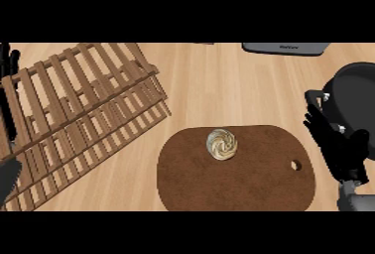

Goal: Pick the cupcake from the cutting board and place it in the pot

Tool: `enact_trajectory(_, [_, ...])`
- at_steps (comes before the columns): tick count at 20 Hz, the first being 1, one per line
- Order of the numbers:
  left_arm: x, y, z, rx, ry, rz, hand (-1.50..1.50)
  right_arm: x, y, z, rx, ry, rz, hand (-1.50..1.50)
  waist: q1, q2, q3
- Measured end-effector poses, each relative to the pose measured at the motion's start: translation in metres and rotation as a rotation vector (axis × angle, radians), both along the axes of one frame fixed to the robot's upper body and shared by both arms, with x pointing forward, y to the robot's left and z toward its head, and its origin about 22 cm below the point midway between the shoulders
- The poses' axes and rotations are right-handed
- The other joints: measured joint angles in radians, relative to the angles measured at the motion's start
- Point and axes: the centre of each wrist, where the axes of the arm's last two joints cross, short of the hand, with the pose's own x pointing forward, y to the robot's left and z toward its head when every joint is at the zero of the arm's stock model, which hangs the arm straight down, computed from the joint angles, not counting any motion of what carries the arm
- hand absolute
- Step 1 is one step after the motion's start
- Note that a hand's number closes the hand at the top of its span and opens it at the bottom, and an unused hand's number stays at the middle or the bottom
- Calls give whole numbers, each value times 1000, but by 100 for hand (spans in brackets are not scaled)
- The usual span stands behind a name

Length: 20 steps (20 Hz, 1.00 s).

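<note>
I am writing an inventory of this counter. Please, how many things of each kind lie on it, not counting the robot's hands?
Cupcake: 1
Cutting board: 1
Pot: 1
Wooden rack: 1
Grey thing at the top edge: 1
Dark reddish thing just showing at the top edge: 1
Total: 6

Table: pale tan wood with a fine streaked grain. Cutting board: dark brown, faintly mottled. Cupcake: cream and tan swirl on top. Slatted rack: mid-brown wood, darker than the table. Pot: black with a grey sheen. Right hand: black, on a grey forearm.
</note>
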Motion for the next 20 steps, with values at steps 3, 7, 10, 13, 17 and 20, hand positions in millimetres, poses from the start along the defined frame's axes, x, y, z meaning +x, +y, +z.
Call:
enact_trajectory(3, [-5, -10, -28, -185, -87, 186, 0, 9, 6, 31, -34, -206, 43, 150, -28, -26, 6])
enact_trajectory(7, [-22, -7, -41, -356, -4, 303, 0, 22, 7, 97, -160, -611, 78, -150, -87, -62, 18])
enact_trajectory(10, [-40, 8, -46, -366, 74, 324, 0, 14, 0, 104, -237, -729, -84, -150, -129, -67, 32])
enact_trajectory(13, [-56, 7, -48, -353, 145, 254, 0, 6, 19, 104, -243, -875, -106, -150, -130, -68, 42])
enact_trajectory(17, [-60, 9, -46, -278, 188, 176, 0, -14, 51, 96, -238, -1034, -86, -150, -134, -62, 43])
enact_trajectory(20, [-62, 7, -44, -235, 197, 119, 0, -36, 67, 88, -279, -1070, -63, -150, -131, -61, 44])
